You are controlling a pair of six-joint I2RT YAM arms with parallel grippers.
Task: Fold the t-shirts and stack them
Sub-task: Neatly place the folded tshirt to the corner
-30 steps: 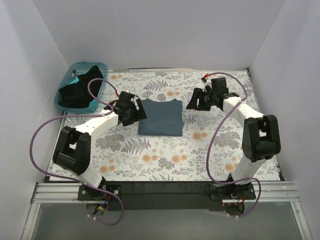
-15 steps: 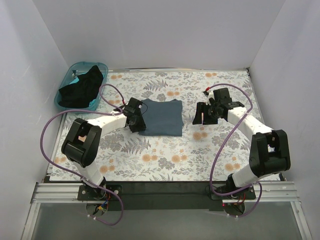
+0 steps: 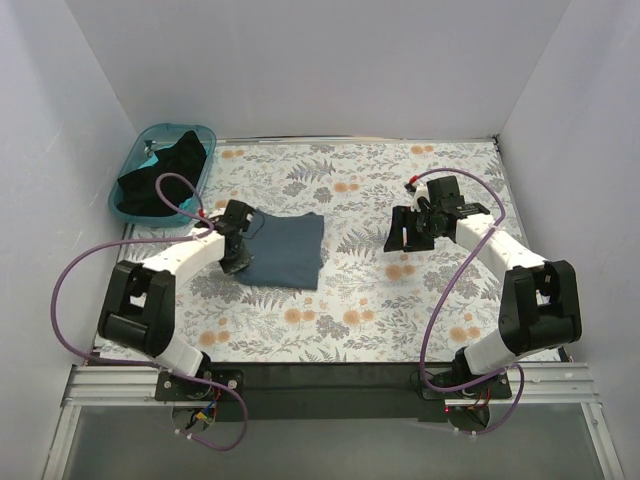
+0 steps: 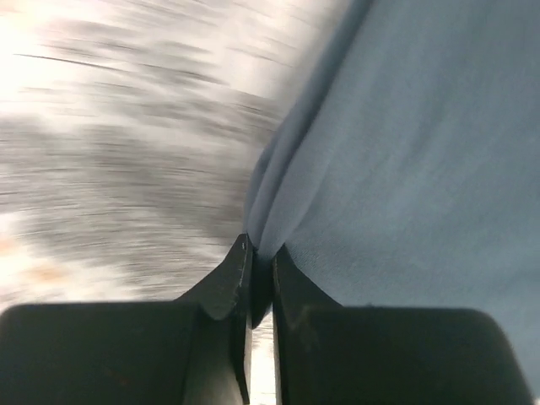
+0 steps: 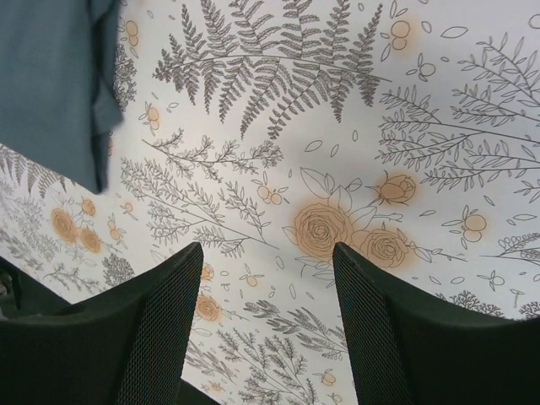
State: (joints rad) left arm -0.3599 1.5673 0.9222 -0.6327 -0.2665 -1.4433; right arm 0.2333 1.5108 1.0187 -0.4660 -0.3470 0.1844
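Centre-left in top view: left gripper [image 3: 240,265] clamped on folded blue-grey t-shirt [image 3: 287,250] edge; right gripper [image 5: 266,253] open, empty. Risk: one-sided pull skews the fold.

Folded t-shirt [image 3: 285,250] mid-left on table [image 3: 400,310], other t-shirt [image 3: 160,180] in basket [image 3: 138,152], far-left corner
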